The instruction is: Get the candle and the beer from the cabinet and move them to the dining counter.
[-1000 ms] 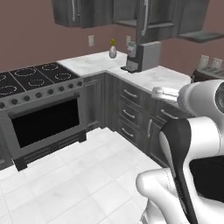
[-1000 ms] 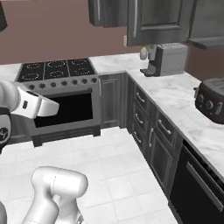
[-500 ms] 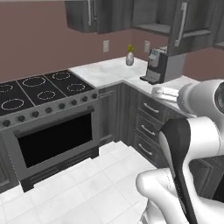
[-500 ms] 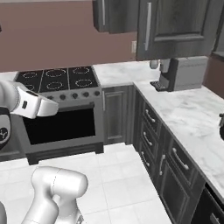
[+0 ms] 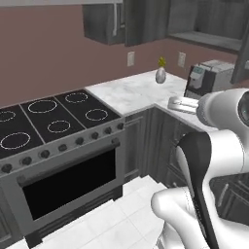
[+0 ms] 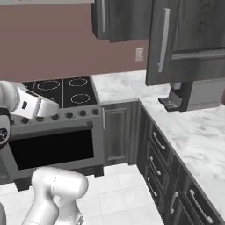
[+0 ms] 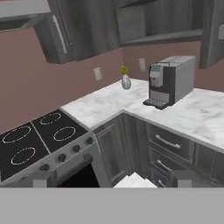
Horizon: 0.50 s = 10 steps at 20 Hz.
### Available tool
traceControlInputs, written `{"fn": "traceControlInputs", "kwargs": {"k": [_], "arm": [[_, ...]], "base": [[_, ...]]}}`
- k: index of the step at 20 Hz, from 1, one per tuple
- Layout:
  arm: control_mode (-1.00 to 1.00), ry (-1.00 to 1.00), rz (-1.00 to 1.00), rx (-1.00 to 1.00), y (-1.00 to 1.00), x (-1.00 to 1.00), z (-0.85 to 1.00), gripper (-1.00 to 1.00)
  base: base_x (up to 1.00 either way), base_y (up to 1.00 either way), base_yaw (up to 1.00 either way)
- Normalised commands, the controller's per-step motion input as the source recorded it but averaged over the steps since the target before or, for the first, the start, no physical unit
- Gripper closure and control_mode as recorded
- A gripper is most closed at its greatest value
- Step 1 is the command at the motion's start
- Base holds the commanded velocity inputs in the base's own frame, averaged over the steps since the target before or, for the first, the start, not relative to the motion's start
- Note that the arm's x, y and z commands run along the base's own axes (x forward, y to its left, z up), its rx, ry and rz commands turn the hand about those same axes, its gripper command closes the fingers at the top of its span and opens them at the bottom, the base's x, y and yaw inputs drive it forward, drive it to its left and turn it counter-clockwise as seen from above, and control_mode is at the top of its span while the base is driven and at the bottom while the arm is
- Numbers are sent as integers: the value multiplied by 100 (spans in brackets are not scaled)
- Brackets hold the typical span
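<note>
The dark charcoal wall cabinet (image 7: 87, 26) hangs over the corner worktop. One section stands open, showing a shelf (image 7: 166, 37) that looks bare from here. In the right base view its open door (image 6: 169, 41) with a slim silver handle juts out over the worktop. The same open section (image 5: 209, 22) sits at the upper right of the left base view. The candle, the beer and the dining counter are out of view. My gripper (image 7: 112, 180) is open with nothing between its fingertips (image 7: 43, 178), and it looks toward the corner from a distance.
A black cooktop and oven (image 5: 53, 146) stand on the left. On the marble worktop (image 7: 105, 105) are a coffee machine (image 7: 168, 81) and a small white vase (image 7: 126, 81). Dark base cabinets with drawers (image 6: 162, 149) line the right. White floor tiles (image 5: 107, 223) lie in front.
The whole picture has shifted in both base views: the base has moved nearer to the corner, so the stove, worktop and cabinet look larger. The gripper stays open.
</note>
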Motion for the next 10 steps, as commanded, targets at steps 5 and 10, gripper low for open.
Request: {"fn": "traceControlInputs", "kwargs": {"k": [5, 10], "arm": [[100, 0, 0, 0, 0, 0, 0, -100], [100, 0, 0, 0, 0, 0, 0, -100]], "base": [[99, 0, -6], [93, -8, -14]]}}
